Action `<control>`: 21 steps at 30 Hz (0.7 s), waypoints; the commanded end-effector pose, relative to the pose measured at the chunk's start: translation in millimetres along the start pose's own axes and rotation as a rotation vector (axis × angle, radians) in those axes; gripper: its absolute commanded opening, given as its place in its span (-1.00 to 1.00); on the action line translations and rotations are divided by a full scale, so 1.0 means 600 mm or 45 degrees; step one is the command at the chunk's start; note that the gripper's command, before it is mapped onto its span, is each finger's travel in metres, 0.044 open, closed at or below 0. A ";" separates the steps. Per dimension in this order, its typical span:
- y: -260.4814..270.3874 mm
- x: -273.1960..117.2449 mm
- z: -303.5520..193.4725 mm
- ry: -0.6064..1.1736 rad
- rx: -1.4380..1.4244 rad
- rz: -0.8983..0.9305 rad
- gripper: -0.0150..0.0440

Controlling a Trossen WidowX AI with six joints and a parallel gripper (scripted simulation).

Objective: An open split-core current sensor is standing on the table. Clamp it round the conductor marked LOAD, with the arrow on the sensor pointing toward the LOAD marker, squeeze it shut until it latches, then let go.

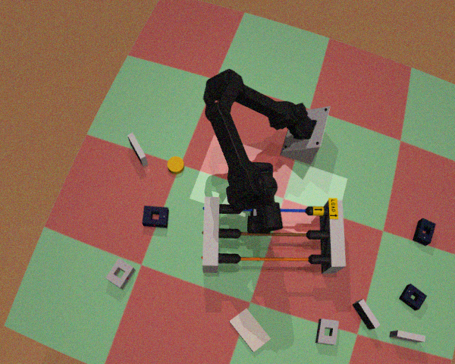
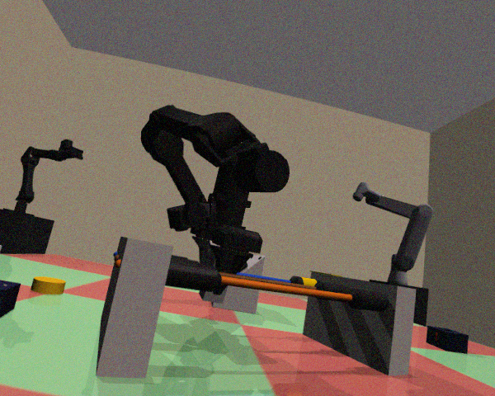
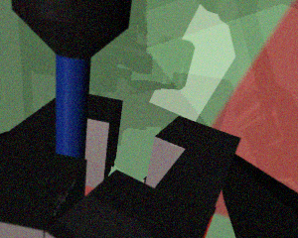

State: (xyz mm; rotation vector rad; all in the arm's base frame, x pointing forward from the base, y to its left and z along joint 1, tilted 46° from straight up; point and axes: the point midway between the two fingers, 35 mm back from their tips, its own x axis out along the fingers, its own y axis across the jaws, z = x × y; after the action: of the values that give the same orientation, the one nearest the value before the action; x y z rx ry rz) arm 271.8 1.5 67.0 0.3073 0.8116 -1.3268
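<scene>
The blue conductor (image 1: 294, 210) (image 2: 265, 277) (image 3: 71, 109) runs between two grey posts to the yellow LOAD marker (image 1: 333, 208). Its yellow sleeve (image 1: 318, 211) (image 2: 309, 282) has an arrow. My gripper (image 1: 264, 221) (image 3: 136, 147) is over the blue conductor, left of mid-span in the top view, and is shut on the black current sensor (image 3: 204, 149). In the wrist view the sensor's two halves stand apart, with pale inner faces showing. The blue conductor passes in front of the left half's far edge, then goes out of sight at the black body. Whether it lies inside the opening is unclear. The sensor's arrow is not visible.
A brown conductor (image 1: 290, 235) and an orange conductor (image 1: 274, 258) (image 2: 281, 288) run beside the blue one. The left post (image 1: 211, 235) (image 2: 134, 307) and right post (image 1: 336, 239) (image 2: 401, 332) flank the gripper. Dark and pale blocks and a yellow disc (image 1: 175, 164) (image 2: 48, 285) lie around.
</scene>
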 end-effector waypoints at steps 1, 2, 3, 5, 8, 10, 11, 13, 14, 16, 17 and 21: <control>-0.009 -0.001 0.002 -0.002 -0.018 -0.017 -0.49; -0.009 -0.001 0.002 -0.002 -0.018 -0.017 -0.49; -0.009 -0.001 0.002 -0.002 -0.018 -0.017 -0.49; -0.009 -0.001 0.002 -0.002 -0.018 -0.017 -0.49; -0.009 -0.001 0.002 -0.002 -0.018 -0.017 -0.49; -0.009 -0.001 0.002 -0.002 -0.018 -0.017 -0.49; -0.009 -0.001 0.002 -0.002 -0.018 -0.017 -0.49; -0.009 -0.001 0.002 -0.002 -0.018 -0.017 -0.49; -0.009 -0.001 0.002 -0.002 -0.018 -0.017 -0.49; -0.009 -0.001 0.002 -0.002 -0.018 -0.017 -0.49; -0.009 -0.001 0.002 -0.002 -0.018 -0.017 -0.49; 0.000 -0.001 0.000 0.005 -0.002 0.030 -0.49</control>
State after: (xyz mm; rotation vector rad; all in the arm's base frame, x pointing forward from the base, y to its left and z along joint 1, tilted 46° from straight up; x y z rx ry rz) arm 272.4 1.6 66.6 0.3120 0.8094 -1.3219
